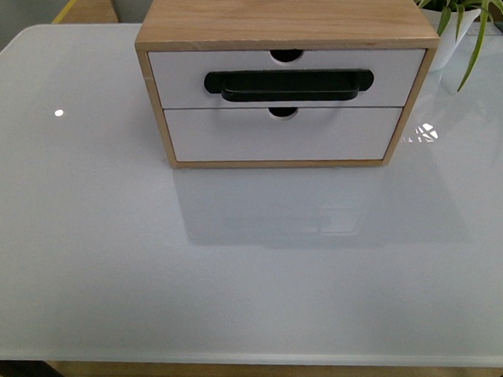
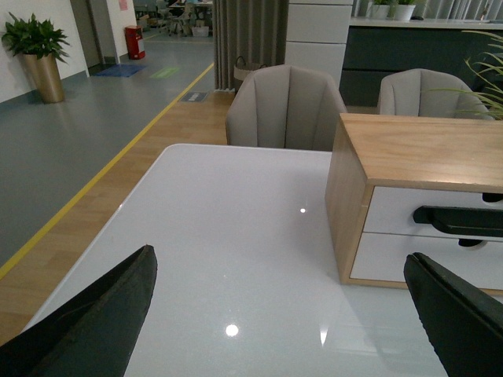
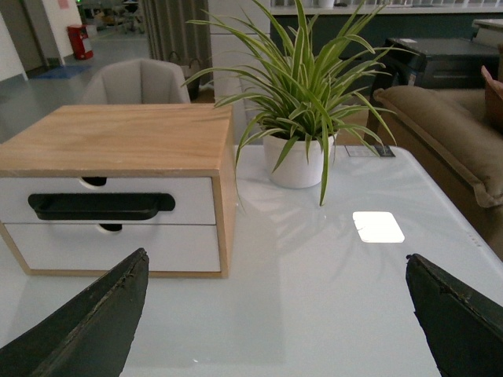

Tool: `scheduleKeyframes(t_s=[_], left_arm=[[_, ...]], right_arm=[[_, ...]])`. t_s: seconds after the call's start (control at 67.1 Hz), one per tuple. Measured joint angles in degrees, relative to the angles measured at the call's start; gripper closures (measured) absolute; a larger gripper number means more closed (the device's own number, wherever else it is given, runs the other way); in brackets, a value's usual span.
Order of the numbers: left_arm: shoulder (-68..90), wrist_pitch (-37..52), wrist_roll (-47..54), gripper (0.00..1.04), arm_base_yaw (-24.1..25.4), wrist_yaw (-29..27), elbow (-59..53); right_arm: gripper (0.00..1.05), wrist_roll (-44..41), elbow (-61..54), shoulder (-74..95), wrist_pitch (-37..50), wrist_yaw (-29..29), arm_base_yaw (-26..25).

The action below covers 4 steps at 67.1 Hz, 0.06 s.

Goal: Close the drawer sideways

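At the far middle of the white worktop (image 1: 110, 248) stands a wooden cabinet (image 1: 283, 11); its upper drawer (image 1: 185, 73), the one with the long black handle (image 1: 288, 84), sits flush in the frame, above a handleless drawer (image 1: 231, 138). A potted plant (image 3: 302, 86) stands just right of it. The left hand (image 2: 275, 314) and right hand (image 3: 275, 314) are both spread, released, gripping nothing, apart from the cabinet.

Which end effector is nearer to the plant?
Right. The right end effector faces the plant; the left end effector is on the other side of the cabinet.
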Motion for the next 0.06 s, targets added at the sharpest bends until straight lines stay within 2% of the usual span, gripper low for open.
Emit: scheduleKeyframes(t_s=[0.06], left_arm=[[0.0, 0.0, 0.0, 0.09, 0.0, 0.0, 0.0]], right_arm=[[0.09, 0.0, 0.0, 0.0, 0.0, 0.0, 0.0]])
